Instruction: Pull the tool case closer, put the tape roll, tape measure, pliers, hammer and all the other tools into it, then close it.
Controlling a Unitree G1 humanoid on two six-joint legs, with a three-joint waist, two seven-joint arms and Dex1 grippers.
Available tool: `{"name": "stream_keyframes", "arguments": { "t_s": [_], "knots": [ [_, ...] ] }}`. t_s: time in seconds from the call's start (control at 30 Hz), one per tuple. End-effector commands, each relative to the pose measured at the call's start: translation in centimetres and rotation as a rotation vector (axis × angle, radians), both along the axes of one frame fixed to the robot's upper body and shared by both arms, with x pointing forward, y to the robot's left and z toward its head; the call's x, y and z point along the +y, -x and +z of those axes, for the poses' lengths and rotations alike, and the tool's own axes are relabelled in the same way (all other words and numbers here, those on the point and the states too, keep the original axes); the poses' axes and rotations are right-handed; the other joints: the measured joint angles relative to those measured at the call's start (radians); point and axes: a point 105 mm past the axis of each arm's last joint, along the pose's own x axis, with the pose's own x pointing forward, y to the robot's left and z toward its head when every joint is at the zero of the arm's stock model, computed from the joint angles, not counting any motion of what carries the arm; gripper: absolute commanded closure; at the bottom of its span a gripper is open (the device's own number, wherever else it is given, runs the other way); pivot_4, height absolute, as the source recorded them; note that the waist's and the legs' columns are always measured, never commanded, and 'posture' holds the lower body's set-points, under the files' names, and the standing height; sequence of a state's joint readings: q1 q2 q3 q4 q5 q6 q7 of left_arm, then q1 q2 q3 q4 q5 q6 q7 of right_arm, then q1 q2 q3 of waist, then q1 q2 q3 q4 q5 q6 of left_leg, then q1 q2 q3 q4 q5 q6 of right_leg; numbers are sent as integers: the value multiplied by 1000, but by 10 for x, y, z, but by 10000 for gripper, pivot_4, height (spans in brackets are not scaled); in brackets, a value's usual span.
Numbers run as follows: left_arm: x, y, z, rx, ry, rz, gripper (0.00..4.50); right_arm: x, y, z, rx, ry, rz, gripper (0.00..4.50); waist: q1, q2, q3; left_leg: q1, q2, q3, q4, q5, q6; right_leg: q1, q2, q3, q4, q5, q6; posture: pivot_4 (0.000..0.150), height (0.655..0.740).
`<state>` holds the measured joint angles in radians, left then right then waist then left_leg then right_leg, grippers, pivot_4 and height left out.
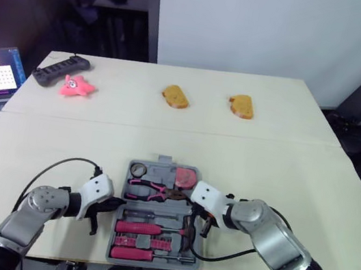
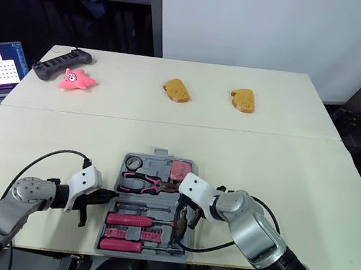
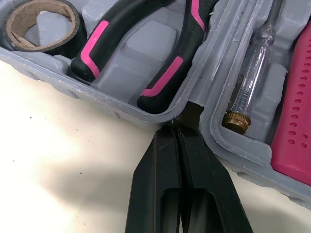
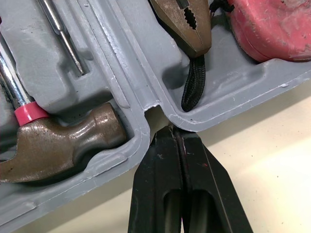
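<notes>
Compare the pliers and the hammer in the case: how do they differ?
The pliers lie in the far half of the case, the hammer in the near half. The pliers have two black-and-pink handles; the hammer has one pink handle. Both lie flat in slots, heads toward the robot's right.

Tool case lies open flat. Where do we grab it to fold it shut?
Grip the tool case by its far rim, beside the handle tab, coming from the far side. The hinge line crosses the middle, so that edge probably gives the most leverage.
</notes>
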<state>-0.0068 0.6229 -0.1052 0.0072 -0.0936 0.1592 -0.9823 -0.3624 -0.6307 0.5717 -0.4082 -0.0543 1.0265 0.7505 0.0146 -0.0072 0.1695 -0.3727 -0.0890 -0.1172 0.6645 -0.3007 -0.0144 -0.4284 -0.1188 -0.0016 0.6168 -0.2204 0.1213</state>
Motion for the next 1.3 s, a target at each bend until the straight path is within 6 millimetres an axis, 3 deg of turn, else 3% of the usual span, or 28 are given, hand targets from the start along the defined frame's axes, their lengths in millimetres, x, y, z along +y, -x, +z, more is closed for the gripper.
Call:
{"name": "stream_keyframes", "arguments": {
  "t_s": [0.03,0.2,0.33,0.47,0.57,0.67,0.87,0.97,1.2,1.3],
  "knots": [
    [-12,3,-3,6,5,-34,44262,12,4,9,-24,-39,51,45000,0,0,0,0,0,0,0,0,0,0,0,0,0,0,0,1500,7219],
    [3,3,7,6,-16,26,44262,1,-6,21,-77,-54,25,45000,-3,0,0,0,0,0,0,0,0,0,0,0,0,0,0,1500,7219],
    [36,12,35,-32,-47,89,44262,-26,-16,41,-154,-42,11,45000,-11,-2,2,-2,1,0,-1,0,0,-3,0,0,0,0,0,1500,7219],
    [23,27,65,-73,107,-7,44262,-44,-17,55,-164,-105,-47,45000,-4,-2,2,-2,1,0,-1,-1,1,-3,0,0,0,0,0,1500,7219],
    [5,50,73,-13,301,-124,44262,-50,-19,60,-149,-171,-106,45000,-3,-2,2,-2,1,1,-1,-1,1,-1,0,0,-2,0,0,1500,7219],
    [-7,64,51,35,334,-210,44262,-42,-20,64,-111,-279,-144,45000,-4,-2,2,-2,1,1,-1,-1,2,-1,0,0,-3,0,0,1500,7219],
    [-24,60,25,57,365,-236,44262,-32,-22,66,-51,-363,-189,45000,0,-2,3,-2,1,1,-1,-1,1,-1,0,0,-2,0,-1,1500,7219],
    [-26,60,8,88,322,-247,45000,-30,-23,66,-29,-371,-203,35514,-2,-2,3,-2,1,1,-1,-1,2,-1,0,0,-3,0,-1,1500,7219],
    [-17,63,-24,137,191,-256,45000,-30,-36,69,34,-445,-315,1965,-3,0,1,-2,1,1,-1,-1,2,-2,0,0,-2,0,-1,1500,7219],
    [-13,61,-34,143,136,-240,45000,-32,-46,69,136,-532,-425,549,-4,1,1,-1,1,1,-1,-1,2,-1,0,0,-2,0,-1,1500,7219]
  ]
}}
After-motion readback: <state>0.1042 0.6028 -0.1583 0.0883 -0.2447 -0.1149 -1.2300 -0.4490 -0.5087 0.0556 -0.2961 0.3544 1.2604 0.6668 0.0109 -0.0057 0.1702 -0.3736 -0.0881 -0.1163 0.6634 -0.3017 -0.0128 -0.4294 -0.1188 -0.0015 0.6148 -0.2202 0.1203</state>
